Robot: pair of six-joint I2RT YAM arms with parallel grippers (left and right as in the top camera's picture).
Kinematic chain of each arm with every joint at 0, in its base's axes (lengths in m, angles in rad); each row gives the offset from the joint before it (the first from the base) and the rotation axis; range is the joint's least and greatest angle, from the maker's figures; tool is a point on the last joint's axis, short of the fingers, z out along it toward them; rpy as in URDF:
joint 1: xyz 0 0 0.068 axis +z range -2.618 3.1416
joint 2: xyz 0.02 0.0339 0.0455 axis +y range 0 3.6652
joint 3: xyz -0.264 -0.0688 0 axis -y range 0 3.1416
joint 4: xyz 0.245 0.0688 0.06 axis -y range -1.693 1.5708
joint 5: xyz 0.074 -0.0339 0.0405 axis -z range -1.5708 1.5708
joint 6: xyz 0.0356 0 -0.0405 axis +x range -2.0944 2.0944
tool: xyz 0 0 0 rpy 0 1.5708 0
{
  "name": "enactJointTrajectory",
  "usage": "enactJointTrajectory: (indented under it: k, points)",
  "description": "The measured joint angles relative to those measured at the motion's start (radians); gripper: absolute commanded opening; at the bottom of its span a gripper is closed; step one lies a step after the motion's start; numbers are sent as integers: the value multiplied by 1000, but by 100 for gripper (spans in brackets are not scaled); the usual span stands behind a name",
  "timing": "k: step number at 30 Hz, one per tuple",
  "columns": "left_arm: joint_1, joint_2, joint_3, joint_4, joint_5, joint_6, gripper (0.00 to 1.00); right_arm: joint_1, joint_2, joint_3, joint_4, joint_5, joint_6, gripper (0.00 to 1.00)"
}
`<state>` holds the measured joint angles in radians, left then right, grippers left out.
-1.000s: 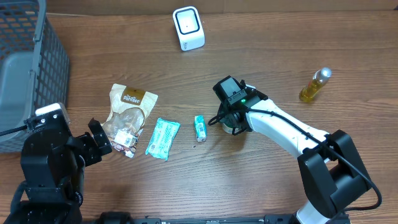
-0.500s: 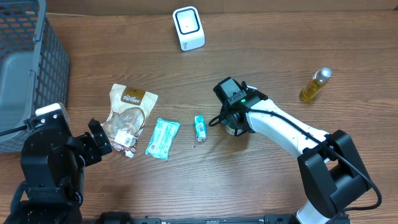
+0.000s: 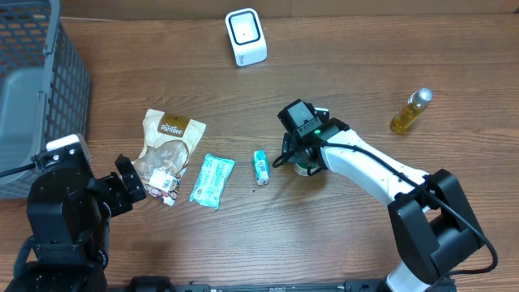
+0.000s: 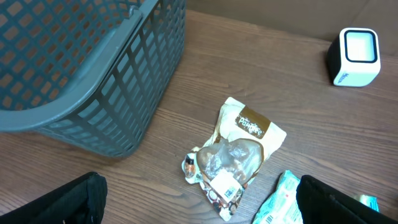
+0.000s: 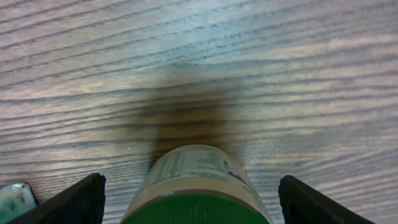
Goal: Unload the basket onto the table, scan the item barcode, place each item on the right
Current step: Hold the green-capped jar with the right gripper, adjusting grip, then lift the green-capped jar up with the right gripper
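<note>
A small jar [image 5: 196, 186] with a green lid and a pale printed label stands upright on the wooden table, mostly hidden under the arm in the overhead view [image 3: 308, 169]. My right gripper [image 5: 193, 202] hangs over it, open, with a clear gap between each finger [image 5: 74, 202] and the jar's sides. The white barcode scanner [image 3: 246, 36] stands at the back of the table, well away from the jar. My left gripper [image 4: 202, 202] is open at the front left, high above the table, to the left of a snack bag [image 4: 239, 152], holding nothing.
A grey mesh basket [image 3: 32, 81] fills the far left. A teal packet [image 3: 212, 180] and a small teal tube [image 3: 260, 166] lie between the snack bag [image 3: 169, 150] and the jar. A yellow bottle [image 3: 411, 111] stands at the right.
My right gripper's jaws have spread wider around the jar, which stays standing on the table. The left arm and the other items have not moved.
</note>
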<state>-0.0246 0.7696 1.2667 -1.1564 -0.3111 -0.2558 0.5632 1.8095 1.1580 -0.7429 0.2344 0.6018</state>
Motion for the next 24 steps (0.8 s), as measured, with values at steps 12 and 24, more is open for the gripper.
enactJointTrajectory:
  k: [12, 24]
  points:
    - [0, 0, 0, 0, 0, 0, 99, 0, 0, -20, -8, -29, -44, 79]
    - [0, 0, 0, 0, 0, 0, 100, 0, 0, -21, -5, -29, -52, 71]
